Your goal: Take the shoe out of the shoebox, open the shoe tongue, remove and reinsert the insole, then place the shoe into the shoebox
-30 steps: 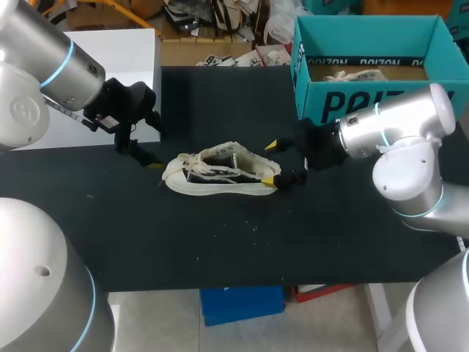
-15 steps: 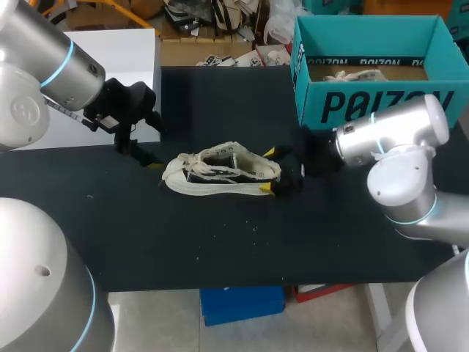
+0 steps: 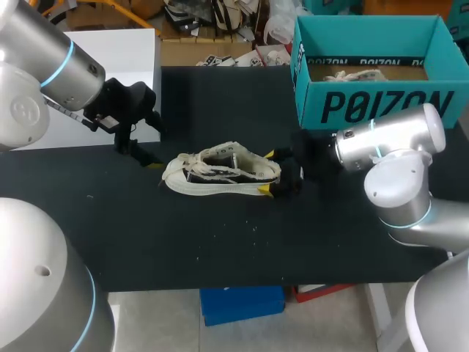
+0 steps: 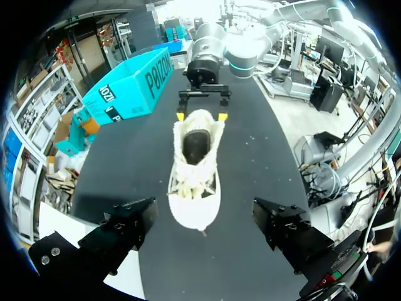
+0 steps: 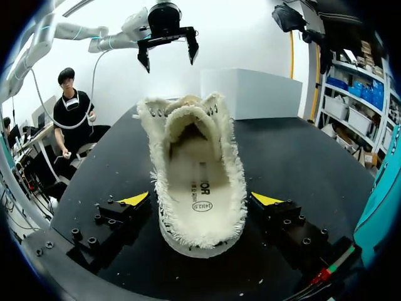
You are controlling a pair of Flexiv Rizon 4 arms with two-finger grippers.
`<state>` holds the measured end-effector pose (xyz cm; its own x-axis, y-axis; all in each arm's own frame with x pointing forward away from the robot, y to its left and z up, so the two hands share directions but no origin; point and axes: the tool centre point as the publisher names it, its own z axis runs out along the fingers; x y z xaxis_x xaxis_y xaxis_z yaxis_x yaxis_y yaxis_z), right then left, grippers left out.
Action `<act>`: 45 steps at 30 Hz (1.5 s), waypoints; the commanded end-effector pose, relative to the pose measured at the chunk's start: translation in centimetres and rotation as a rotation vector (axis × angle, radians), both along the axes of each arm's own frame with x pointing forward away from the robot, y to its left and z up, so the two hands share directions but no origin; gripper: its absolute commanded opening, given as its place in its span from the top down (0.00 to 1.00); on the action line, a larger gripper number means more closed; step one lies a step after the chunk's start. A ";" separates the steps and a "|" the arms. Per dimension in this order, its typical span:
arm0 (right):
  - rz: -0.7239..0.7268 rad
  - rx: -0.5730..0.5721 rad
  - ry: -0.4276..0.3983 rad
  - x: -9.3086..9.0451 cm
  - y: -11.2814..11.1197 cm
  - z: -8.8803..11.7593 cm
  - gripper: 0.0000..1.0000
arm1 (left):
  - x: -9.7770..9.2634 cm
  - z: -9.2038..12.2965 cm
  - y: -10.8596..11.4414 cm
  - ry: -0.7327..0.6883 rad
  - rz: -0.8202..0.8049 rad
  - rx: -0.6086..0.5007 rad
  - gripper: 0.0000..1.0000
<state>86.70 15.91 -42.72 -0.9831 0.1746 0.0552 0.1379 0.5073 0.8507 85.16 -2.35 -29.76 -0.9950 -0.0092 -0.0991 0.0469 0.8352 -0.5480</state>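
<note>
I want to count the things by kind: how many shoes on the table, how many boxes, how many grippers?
shoe on the table: 1
boxes: 2, the teal shoebox and the white box
grippers: 2, the left gripper and the right gripper
Total: 5
What lies inside the shoebox is too unclear to count.

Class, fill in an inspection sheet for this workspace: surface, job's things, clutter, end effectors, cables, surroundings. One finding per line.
Surface: black table, flat and dark.
Job's things: white shoe on its sole mid-table, out of the box; teal shoebox open at the far right.
Clutter: white box at the far left.
End effectors: right end effector open, straddling the heel; left end effector open, beyond the toe, apart from it.
Cables: nothing seen on the table.
Surroundings: nothing seen reaching over the table.
</note>
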 end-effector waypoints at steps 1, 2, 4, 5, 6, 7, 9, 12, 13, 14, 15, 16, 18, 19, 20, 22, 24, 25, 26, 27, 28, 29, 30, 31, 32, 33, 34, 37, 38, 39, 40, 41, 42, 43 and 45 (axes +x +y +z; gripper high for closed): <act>-0.001 0.003 0.001 0.2 0.2 -0.3 0.00 | -0.1 -0.1 0.1 -0.005 0.000 -0.003 0.00; 0.000 0.004 0.001 0.2 0.2 -0.3 0.00 | -0.1 -0.1 0.1 -0.005 0.000 -0.003 0.00; 0.003 0.006 0.004 0.3 0.3 -0.4 0.00 | -0.1 -0.1 0.1 -0.005 0.000 -0.003 0.00; 0.004 0.007 0.005 0.3 0.3 -0.5 0.00 | -0.1 -0.1 0.1 -0.005 0.000 -0.003 0.00; 0.004 0.007 0.006 0.3 0.3 -0.5 0.00 | -0.1 -0.1 0.1 -0.005 0.000 -0.003 0.00; 0.005 0.007 0.007 0.3 0.3 -0.6 0.00 | -0.1 -0.1 0.1 -0.005 0.000 -0.003 0.00; 0.010 0.002 0.011 0.4 0.4 -0.7 0.00 | -0.1 -0.1 0.1 -0.005 0.000 -0.003 0.00; 0.005 -0.002 0.006 0.4 0.5 -0.8 0.00 | -0.1 -0.1 0.1 -0.005 0.000 -0.003 0.00; 0.003 -0.010 0.004 0.5 0.5 -0.8 0.00 | -0.1 -0.1 0.1 -0.005 0.000 -0.003 0.00; -0.007 -0.012 -0.001 0.5 0.5 -0.9 0.45 | -0.1 -0.1 0.1 -0.005 0.000 -0.003 0.00; -0.009 -0.013 -0.002 0.5 0.5 -0.9 0.98 | -0.1 -0.1 0.1 -0.005 0.000 -0.003 0.00; -0.009 -0.013 -0.002 0.5 0.5 -0.9 1.00 | -0.1 -0.1 0.1 -0.005 0.000 -0.003 0.00; -0.009 -0.013 -0.002 0.5 0.5 -0.9 1.00 | -0.1 -0.1 0.1 -0.005 0.000 -0.003 0.00; -0.009 -0.013 -0.002 0.5 0.5 -0.9 1.00 | -0.1 -0.1 0.1 -0.005 0.000 -0.003 0.00; -0.009 -0.013 -0.002 0.5 0.5 -0.9 1.00 | -0.1 -0.1 0.1 -0.005 0.000 -0.003 0.00; -0.009 -0.013 -0.002 0.5 0.5 -0.9 1.00 | -0.1 -0.1 0.1 -0.005 0.000 -0.003 0.00; -0.009 -0.013 -0.002 0.5 0.5 -0.9 1.00 | -0.1 -0.1 0.1 -0.005 0.000 -0.003 0.00; -0.009 -0.013 -0.002 0.5 0.5 -0.9 1.00 | -0.1 -0.1 0.1 -0.005 0.000 -0.003 0.00; -0.009 -0.013 -0.002 0.5 0.5 -0.9 1.00 | -0.1 -0.1 0.1 -0.005 0.000 -0.003 0.00; -0.009 -0.013 -0.002 0.5 0.5 -0.9 1.00 | -0.1 -0.1 0.1 -0.005 0.000 -0.003 0.00; -0.009 -0.013 -0.002 0.5 0.5 -0.9 1.00 | -0.1 -0.1 0.1 -0.005 0.000 -0.003 0.00; -0.009 -0.013 -0.002 0.5 0.5 -0.9 1.00 | -0.1 -0.1 0.1 -0.005 0.000 -0.003 0.00; -0.009 -0.013 -0.002 0.5 0.5 -0.9 1.00 | -0.1 -0.1 0.1 -0.005 0.000 -0.003 0.00; -0.009 -0.013 -0.002 0.5 0.5 -0.9 1.00 | -0.1 -0.1 0.1 -0.005 0.000 -0.003 0.00; -0.009 -0.013 -0.002 0.5 0.5 -0.9 1.00 | -0.1 -0.1 0.1 -0.005 0.000 -0.003 0.00; -0.009 -0.013 -0.002 0.5 0.5 -0.9 1.00 | -0.1 -0.1 0.1 -0.005 0.000 -0.003 0.00; -0.009 -0.013 -0.002 0.5 0.5 -0.9 1.00 | -0.1 -0.1 0.1 -0.005 0.000 -0.003 0.00; -0.009 -0.013 -0.002 0.5 0.5 -0.9 1.00 | 0.4 -0.4 -1.1 0.059 0.057 0.001 0.00; -0.009 -0.013 -0.002 0.5 0.5 -0.9 1.00 | 0.7 -0.6 -1.4 0.093 0.103 0.015 0.00; -0.009 -0.013 -0.002 0.5 0.5 -0.9 1.00 | 0.9 -0.7 -1.8 0.118 0.146 0.027 0.00; -0.009 -0.013 -0.002 0.5 0.5 -0.9 1.00 | 1.0 -0.8 -2.0 0.137 0.200 0.048 0.00; -0.009 -0.013 -0.002 0.5 0.5 -0.9 1.00 | 1.2 -0.8 -2.2 0.155 0.244 0.061 0.00; -0.009 -0.013 -0.002 0.5 0.5 -0.9 1.00 | 1.3 -0.8 -2.6 0.217 0.289 0.048 0.00; -0.009 -0.013 -0.002 0.5 0.5 -0.9 1.00 | 1.4 -0.7 -2.7 0.254 0.319 0.042 0.00; -0.009 -0.013 -0.002 0.5 0.5 -0.9 1.00 | 1.5 -0.5 -2.8 0.251 0.318 0.052 0.00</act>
